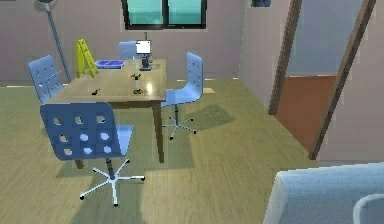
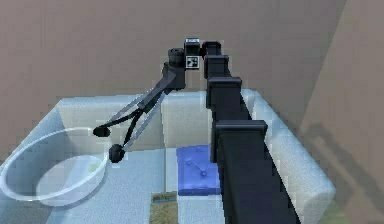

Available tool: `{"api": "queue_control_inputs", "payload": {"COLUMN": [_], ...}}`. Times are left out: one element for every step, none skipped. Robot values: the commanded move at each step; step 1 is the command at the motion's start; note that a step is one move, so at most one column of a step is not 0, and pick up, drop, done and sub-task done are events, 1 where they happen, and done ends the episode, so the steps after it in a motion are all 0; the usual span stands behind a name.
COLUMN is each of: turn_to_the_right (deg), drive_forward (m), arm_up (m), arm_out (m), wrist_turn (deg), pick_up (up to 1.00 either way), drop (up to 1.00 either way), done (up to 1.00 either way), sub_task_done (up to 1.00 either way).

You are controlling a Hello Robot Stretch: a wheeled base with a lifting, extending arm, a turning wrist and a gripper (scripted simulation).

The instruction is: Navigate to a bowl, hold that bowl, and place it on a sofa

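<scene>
since the bowl (image 2: 50,170) sits low over the seat of the sofa (image 2: 290,165), right at the far end of the fingers (image 2: 128,111), the step in hand looks to be the last one: setting the bowl down on the sofa. it is a clear, round bowl at the arm side view's lower left, with the pale seat cushion behind it. i cannot tell whether it rests on the cushion or hangs just above it, so i cannot tell whether the fingers hold it, nor whether they are wide or narrow. the arm (image 2: 235,130) reaches out across the sofa toward its backrest. from the two white squares (image 2: 190,50) at its end the fingers slant down toward the view's left, their tips at the bowl's rim. a flat blue thing (image 2: 197,170) lies on the seat just beside the arm. if the bowl is not yet down, the next move calls for a gentle lowering onto bare cushion, then letting it go and lifting straight away so the rim is not dragged. in the forward view a desk (image 1: 110,90) with blue chairs (image 1: 90,135) stands well apart.
</scene>
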Motion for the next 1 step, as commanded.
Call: {"api": "queue_control_inputs", "payload": {"turn_to_the_right": [0.0], "drive_forward": [0.00], "arm_up": [0.00], "arm_out": [0.00], "wrist_turn": [45.0], "pick_up": [0.00], "drop": [0.00], "done": [0.00], "sub_task_done": [0.00]}}
